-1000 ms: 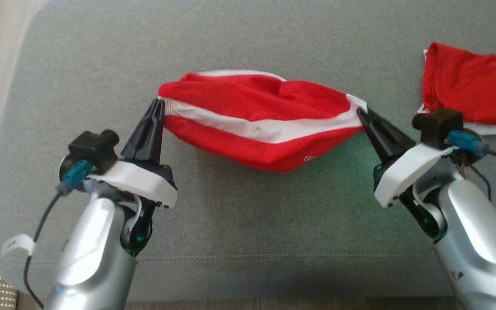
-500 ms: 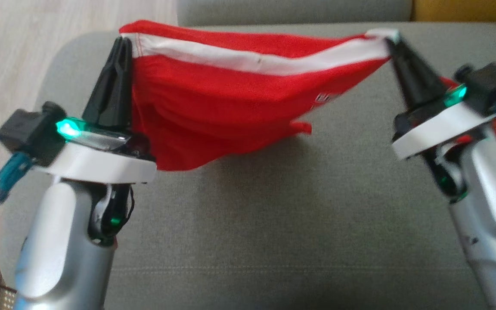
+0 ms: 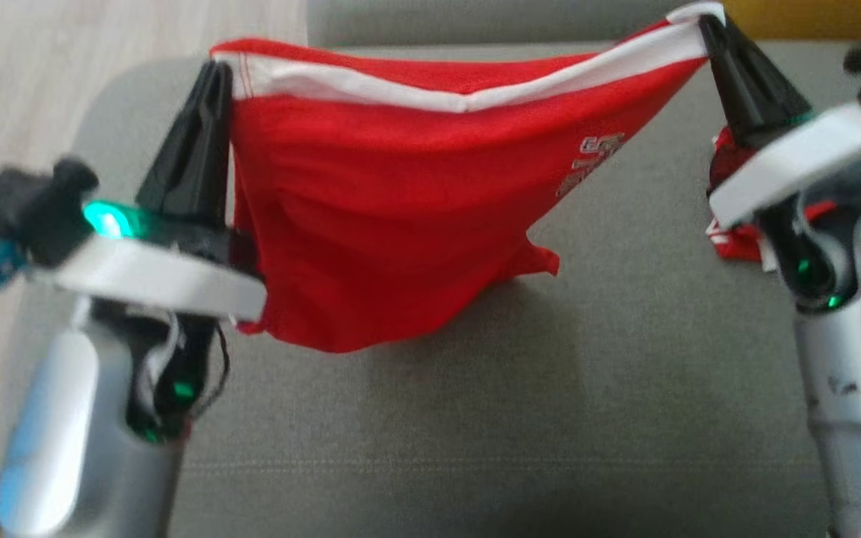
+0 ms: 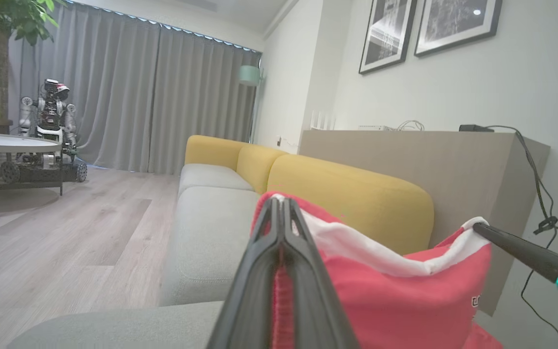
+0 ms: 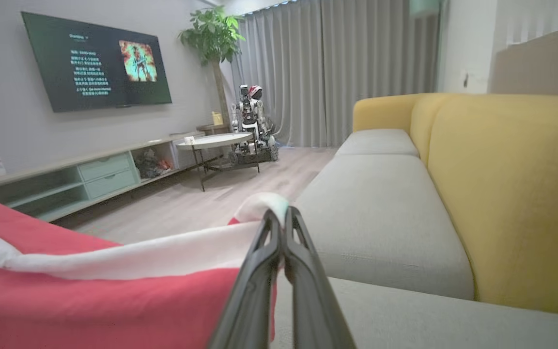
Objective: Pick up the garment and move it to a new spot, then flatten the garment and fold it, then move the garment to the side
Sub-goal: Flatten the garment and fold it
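The garment is red with a white band along its top edge and pale lettering near its right side. It hangs stretched in the air above the grey sofa seat. My left gripper is shut on its left top corner. My right gripper is shut on its right top corner. In the left wrist view the garment spreads rightward from my left gripper toward the other gripper's dark fingers. In the right wrist view the cloth runs left from my right gripper.
A second red garment lies on the seat at the right, partly behind my right arm. The yellow sofa back runs along the far side. Wooden floor lies past the seat's left edge. A round coffee table stands further off.
Both grippers have lifted the garment off the seat and it now hangs higher and more spread between them. The head camera has tilted up, showing floor and sofa back.
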Controlling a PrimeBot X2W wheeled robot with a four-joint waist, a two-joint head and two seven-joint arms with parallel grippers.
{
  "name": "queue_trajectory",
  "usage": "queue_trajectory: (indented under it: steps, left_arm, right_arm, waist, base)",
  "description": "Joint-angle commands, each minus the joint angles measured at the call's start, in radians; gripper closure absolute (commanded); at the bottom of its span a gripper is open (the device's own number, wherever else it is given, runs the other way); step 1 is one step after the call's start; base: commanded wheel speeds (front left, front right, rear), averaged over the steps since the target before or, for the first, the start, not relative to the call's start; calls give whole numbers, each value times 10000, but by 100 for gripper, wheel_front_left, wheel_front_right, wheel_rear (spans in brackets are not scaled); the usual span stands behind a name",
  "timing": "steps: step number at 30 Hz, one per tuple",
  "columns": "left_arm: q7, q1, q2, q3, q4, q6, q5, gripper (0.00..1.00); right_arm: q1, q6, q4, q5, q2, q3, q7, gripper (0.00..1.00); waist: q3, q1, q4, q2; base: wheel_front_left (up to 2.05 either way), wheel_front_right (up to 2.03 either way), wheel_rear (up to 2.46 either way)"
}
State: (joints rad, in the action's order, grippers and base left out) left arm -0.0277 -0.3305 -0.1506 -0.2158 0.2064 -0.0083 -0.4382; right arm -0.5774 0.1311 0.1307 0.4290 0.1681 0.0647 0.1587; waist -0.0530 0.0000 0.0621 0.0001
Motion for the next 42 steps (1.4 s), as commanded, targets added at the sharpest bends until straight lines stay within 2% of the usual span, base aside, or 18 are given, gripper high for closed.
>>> queue_trajectory:
  steps: [1,3,5,9,11,14,19,22,25,29,30,31,34,38,42]
  left_arm:
    - [-432,-1263,-397,435,139,-55,-125,100]
    - [-978,-2066,-432,593,-235,-115,-532,100]
    - [-1388,-3117,-627,653,-606,-286,-658,100]
    - [-1579,-5708,-909,643,-1754,-650,-597,100]
    - [-1323,-7161,-992,688,-2534,-751,-431,100]
    - [-442,-9110,-1039,798,-3872,-824,-72,100]
    - [1211,-10981,-985,639,-5810,-983,349,100]
    - [1902,-11295,-805,430,-6815,-1082,279,100]
    - [2229,-11173,-711,149,-7341,-1137,286,100]
    - [2599,-10336,-545,-513,-7978,-1201,185,100]
    - [2687,-9634,-452,-853,-8188,-1213,27,100]
    - [2687,-9634,-452,-853,-8188,-1213,27,100]
    - [2686,-8345,-352,-1730,-8212,-1218,-550,100]
    - [2638,-6622,-565,-2729,-8102,-1220,-1066,100]
    - [2563,-5171,-746,-3310,-8069,-1221,-1383,100]
  right_arm:
    - [-1137,-4,-488,-22,-151,83,566,100]
    - [-1992,-4,-474,205,-252,29,1138,100]
    - [-3104,-4,-312,97,-68,77,1549,100]
    - [-5854,-4,429,-263,230,390,1589,100]
    - [-7318,-4,1003,-461,203,389,1144,100]
    - [-9128,-4,2035,-916,-44,220,-88,100]
    - [-10541,-4,3747,-1745,-519,-86,-2203,100]
    - [-10475,-4,4518,-2067,-653,-100,-3132,100]
    - [-10069,-4,4970,-2138,-686,128,-3444,100]
    - [-8767,-4,5741,-1841,-667,593,-3629,100]
    - [-7988,-4,6147,-1506,-602,738,-3590,100]
    - [-7988,-4,6147,-1506,-602,738,-3590,100]
    - [-6844,-4,6761,-849,-536,950,-3331,100]
    - [-5503,-4,7360,-238,-325,1524,-2918,100]
    - [-4547,-4,7711,384,-160,2098,-2353,100]
  waist:
    - [-705,0,-23,-1]
    - [-1377,0,-23,-1]
    - [-2246,0,3,-1]
    - [-3950,0,104,-1]
    - [-4666,0,157,-1]
    - [-5358,0,210,-1]
    - [-5808,0,256,-1]
    - [-5897,0,352,-1]
    - [-5878,0,407,-1]
    - [-5671,0,544,-1]
    - [-5418,0,598,-1]
    - [-5418,0,598,-1]
    - [-4920,0,616,-1]
    - [-4161,0,635,-1]
    - [-3457,0,570,-1]
  base:
    - [0,0,0]
    - [0,0,0]
    - [0,0,0]
    - [0,0,0]
    - [0,0,0]
    - [0,0,0]
    - [0,0,0]
    - [0,0,0]
    - [0,0,0]
    - [0,0,0]
    - [0,0,0]
    - [0,0,0]
    - [0,0,0]
    - [0,0,0]
    - [0,0,0]
